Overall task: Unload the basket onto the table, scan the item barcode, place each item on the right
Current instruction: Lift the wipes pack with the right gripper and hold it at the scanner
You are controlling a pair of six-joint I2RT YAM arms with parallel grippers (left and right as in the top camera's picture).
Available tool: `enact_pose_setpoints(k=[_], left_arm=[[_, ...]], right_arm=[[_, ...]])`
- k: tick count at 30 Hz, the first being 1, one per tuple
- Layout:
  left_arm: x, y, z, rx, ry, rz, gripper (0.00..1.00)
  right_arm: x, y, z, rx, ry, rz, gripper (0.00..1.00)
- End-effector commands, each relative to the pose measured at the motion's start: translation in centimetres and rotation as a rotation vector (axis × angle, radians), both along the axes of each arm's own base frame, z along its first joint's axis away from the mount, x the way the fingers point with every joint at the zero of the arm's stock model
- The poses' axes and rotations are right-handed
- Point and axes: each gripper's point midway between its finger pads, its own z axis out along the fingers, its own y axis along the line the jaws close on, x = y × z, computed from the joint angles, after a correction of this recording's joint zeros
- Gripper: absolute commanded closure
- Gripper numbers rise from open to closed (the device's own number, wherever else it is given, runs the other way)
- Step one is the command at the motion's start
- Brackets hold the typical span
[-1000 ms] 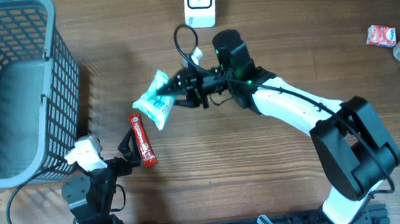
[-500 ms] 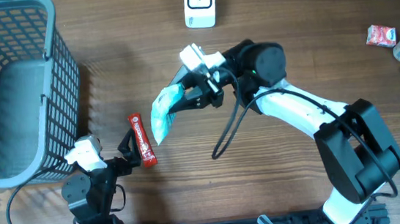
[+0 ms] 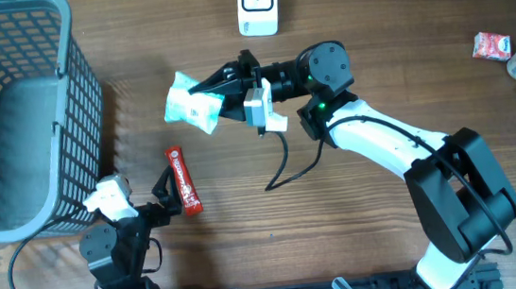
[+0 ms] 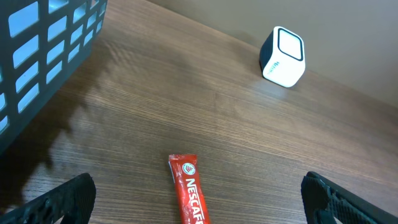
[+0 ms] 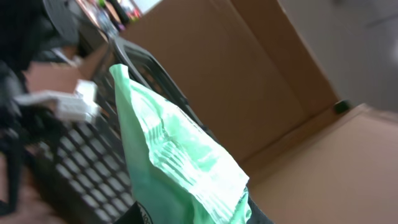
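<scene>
1. The right jaws are gripping the mint-green packet by one end. The wrist is rolling as it carries it. Half a second ago the packet was hanging edge-on, lower over the table. Now it is showing a broad face to the overhead camera and riding clear of the wood.
2. The packet is also travelling up and to the left. It is now sitting between the scanner and the basket, well apart from both and off to one side of the scanner's window.
3. In the right wrist view the packet is filling the lower middle, with basket mesh behind it. The picture is blurring, so I cannot tell which face is carrying the barcode or whether it is turning toward the scanner.
4. The left jaws are standing wide open and holding nothing, just as a second ago. The red Nescafé stick is lying untouched on the table just ahead of them.
5. By my reading, the arm is reorienting the packet rather than presenting it, so the scan is still waiting. The packet probably needs to come across in front of the scanner, with its printed code facing the window.
</scene>
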Motion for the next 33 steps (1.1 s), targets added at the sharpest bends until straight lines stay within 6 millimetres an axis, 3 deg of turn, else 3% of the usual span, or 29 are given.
enact_pose_setpoints(k=[1, 4, 6, 9, 11, 14, 18, 21, 25, 26, 27, 28, 30, 33], left_arm=[[-0.1, -0.1, -0.1, -0.006, 0.004, -0.003, 0.0], [-0.1, -0.1, -0.1, -0.006, 0.004, -0.003, 0.0], [-0.1, -0.1, -0.1, -0.006, 0.004, -0.003, 0.0], [-0.1, -0.1, -0.1, -0.006, 0.004, -0.003, 0.0], [-0.1, -0.1, -0.2, -0.006, 0.005, -0.003, 0.0], [-0.1, -0.1, -0.1, -0.006, 0.004, -0.003, 0.0], [-0.1, -0.1, -0.1, -0.006, 0.004, -0.003, 0.0], [-0.1, -0.1, -0.1, -0.006, 0.004, -0.003, 0.0], [-0.1, -0.1, -0.1, -0.006, 0.004, -0.003, 0.0], [-0.1, -0.1, -0.1, -0.006, 0.004, -0.003, 0.0], [-0.1, -0.1, -0.1, -0.006, 0.004, -0.003, 0.0], [-0.1, -0.1, -0.1, -0.006, 0.004, -0.003, 0.0], [-0.1, -0.1, -0.2, -0.006, 0.005, -0.003, 0.0], [-0.1, -0.1, -0.1, -0.006, 0.004, -0.003, 0.0]], right_arm=[[0.8, 0.2, 0.6, 0.044, -0.142, -0.076, 0.96], [1.1, 0.4, -0.4, 0.006, -0.083, -0.076, 0.95], [1.2, 0.6, -2.0, -0.068, 0.056, -0.048, 0.96], [0.0, 0.6, -6.0, -0.251, 0.402, 0.057, 0.96], [-1.6, 0.1, -7.5, -0.35, 0.614, 0.147, 0.96], [-4.0, -0.8, -8.7, -0.493, 0.967, 0.277, 0.96], [-4.6, -1.3, -10.2, -0.671, 1.55, 0.266, 0.94], [-4.6, -1.3, -10.7, -0.743, 1.857, 0.236, 0.92], [-1.0, -0.5, -13.6, -0.635, 2.224, -0.082, 0.95], [0.3, -0.7, -14.6, -0.574, 2.277, -0.186, 0.81], [1.4, -0.9, -15.1, -0.52, 2.316, -0.253, 0.75], [2.3, -1.2, -15.5, -0.468, 2.37, -0.306, 0.75], [4.5, -2.0, -15.6, -0.357, 2.419, -0.376, 0.87], [8.5, -3.6, -14.2, -0.187, 2.406, -0.433, 0.89]])
